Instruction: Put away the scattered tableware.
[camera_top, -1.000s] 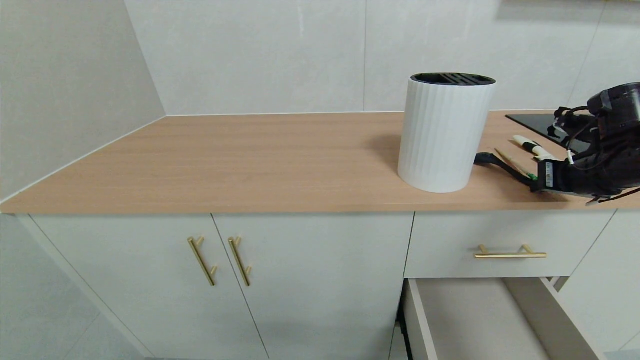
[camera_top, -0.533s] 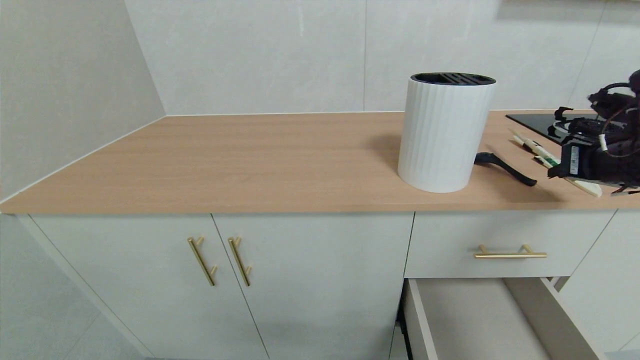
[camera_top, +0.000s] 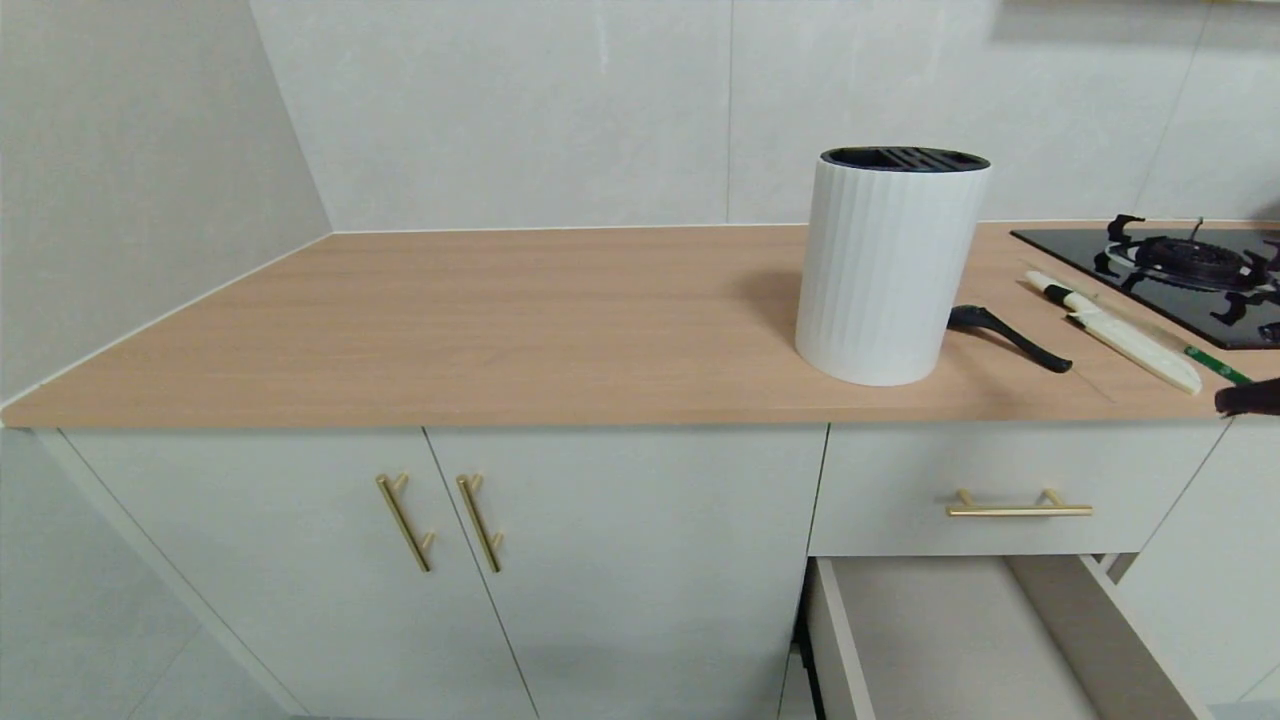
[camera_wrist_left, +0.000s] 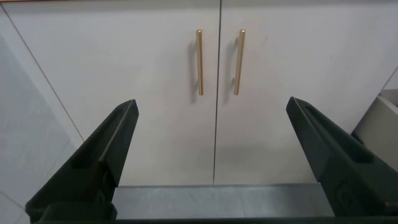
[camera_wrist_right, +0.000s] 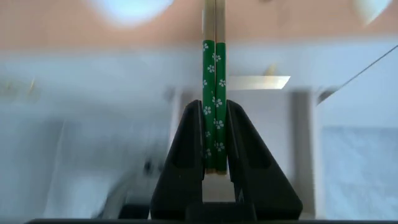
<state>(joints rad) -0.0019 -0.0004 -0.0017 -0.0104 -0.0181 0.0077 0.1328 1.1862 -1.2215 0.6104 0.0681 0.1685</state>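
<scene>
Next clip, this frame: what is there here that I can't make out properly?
Far end of the black tool, head view: hidden behind the white holder.
Most of the right gripper, head view: cut off by the right edge.
Scene behind the chopsticks, right wrist view: blurred.
Front of the open drawer, head view: cut off by the bottom edge.

Tiled walls (camera_top: 500, 100), wooden countertop (camera_top: 480, 320), white cabinets (camera_top: 620, 560)

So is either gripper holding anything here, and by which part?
Right gripper clamps a pair of chopsticks at their green flowered ends; left gripper is open, empty.
</scene>
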